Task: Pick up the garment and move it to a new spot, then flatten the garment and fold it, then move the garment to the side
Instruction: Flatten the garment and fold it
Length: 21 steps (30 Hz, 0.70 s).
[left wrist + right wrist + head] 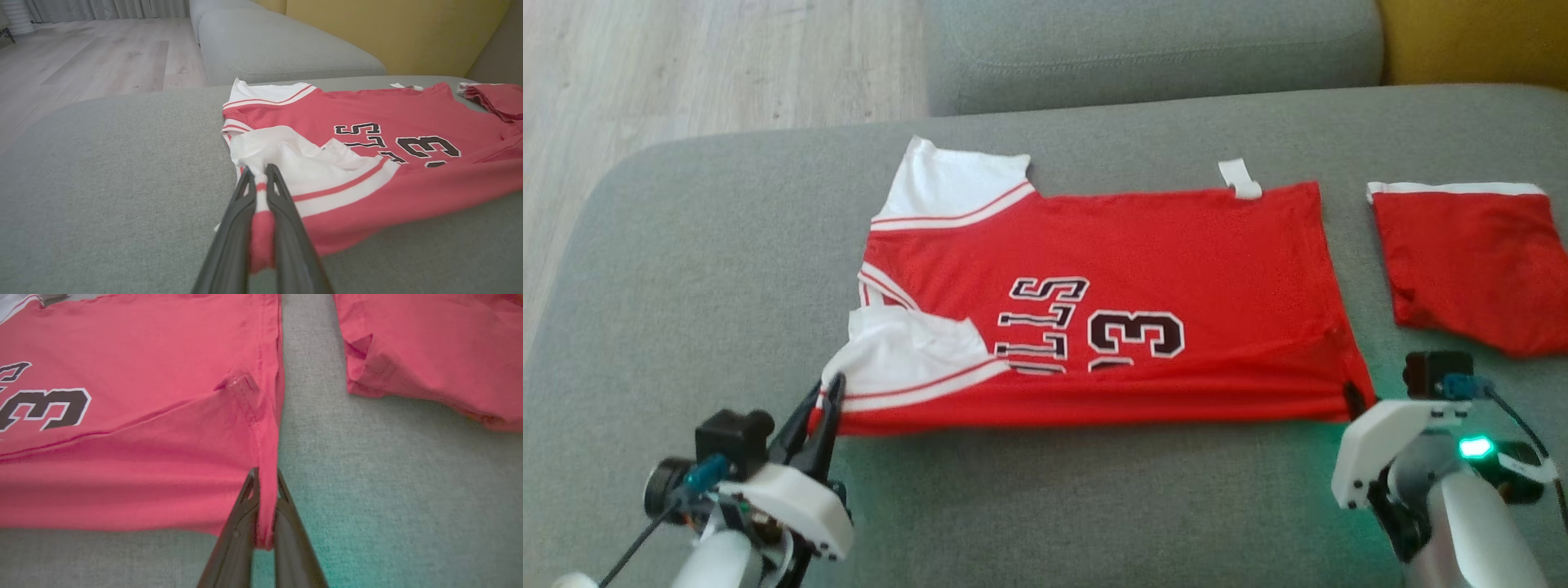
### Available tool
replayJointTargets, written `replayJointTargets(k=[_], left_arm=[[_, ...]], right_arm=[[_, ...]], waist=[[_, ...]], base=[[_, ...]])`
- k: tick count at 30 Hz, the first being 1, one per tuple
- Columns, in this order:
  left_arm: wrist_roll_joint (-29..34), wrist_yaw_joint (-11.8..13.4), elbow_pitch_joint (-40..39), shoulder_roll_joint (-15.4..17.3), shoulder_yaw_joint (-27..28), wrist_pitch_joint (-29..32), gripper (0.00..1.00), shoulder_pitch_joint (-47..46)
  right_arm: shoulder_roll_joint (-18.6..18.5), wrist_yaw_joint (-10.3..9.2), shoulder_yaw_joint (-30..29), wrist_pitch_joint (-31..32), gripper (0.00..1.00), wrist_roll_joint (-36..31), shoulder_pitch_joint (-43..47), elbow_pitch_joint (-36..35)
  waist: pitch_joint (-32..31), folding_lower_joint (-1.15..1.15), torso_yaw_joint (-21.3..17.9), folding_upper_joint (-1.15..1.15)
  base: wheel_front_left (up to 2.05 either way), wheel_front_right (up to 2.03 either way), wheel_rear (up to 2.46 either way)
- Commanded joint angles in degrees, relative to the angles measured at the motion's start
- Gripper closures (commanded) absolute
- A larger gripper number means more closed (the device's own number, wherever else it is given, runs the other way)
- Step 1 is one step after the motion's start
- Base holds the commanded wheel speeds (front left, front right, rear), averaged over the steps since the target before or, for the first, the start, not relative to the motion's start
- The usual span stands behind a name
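Hidden: the near strip of the red jersey (1143, 245) is folding over the lower half of its black lettering (1045, 322) and number. In the head view the right gripper (1354, 398) is mostly hiding behind its own white wrist housing (1388, 449).
Cut off: a second red garment (1470, 253) is running past the head view's right edge.
Place: the jersey is lying mid-way across the grey sofa seat (1045, 506), with its hem near the second red garment but not touching it.
Axis: running left to right, with the white sleeves pointing to the robot's left and the hem to its right.
Left grip: the left gripper (257, 173) is pinching the near sleeve's edge.
Right grip: the right gripper is clamping the near hem corner.
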Motion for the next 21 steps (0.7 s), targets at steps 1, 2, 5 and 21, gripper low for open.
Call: replayJointTargets(k=[1,2,5,21], left_arm=[[-0.5,0.1,-2.2,2.0,2.0,0.1,1.0,-1.3],[-0.7,0.1,-2.9,2.2,1.9,0.7,1.0,-0.6],[-1.1,0.1,-4.4,2.3,1.4,2.2,1.0,0.9],[-0.5,3.7,-7.7,1.8,3.1,-4.6,0.0,-1.2]], right_arm=[[-0.3,-0.11,1.4,0.6,1.0,0.5,-0.5,-3.0],[-0.3,-0.11,1.6,1.6,1.0,0.9,0.6,-4.6],[-0.3,-0.11,1.6,3.8,1.0,2.1,3.2,-8.9],[-0.3,-0.11,5.2,-10.8,0.0,10.2,4.9,-18.6]], waist=[[-0.4,0.01,-0.3,0.0],[-0.5,0.01,-0.3,0.0],[-0.5,0.01,-0.4,0.0],[3.1,0.01,-2.5,0.0]], base=[[0.0,0.0,0.0],[0.0,0.0,0.0],[0.0,0.0,0.0],[0.0,0.0,0.0]])
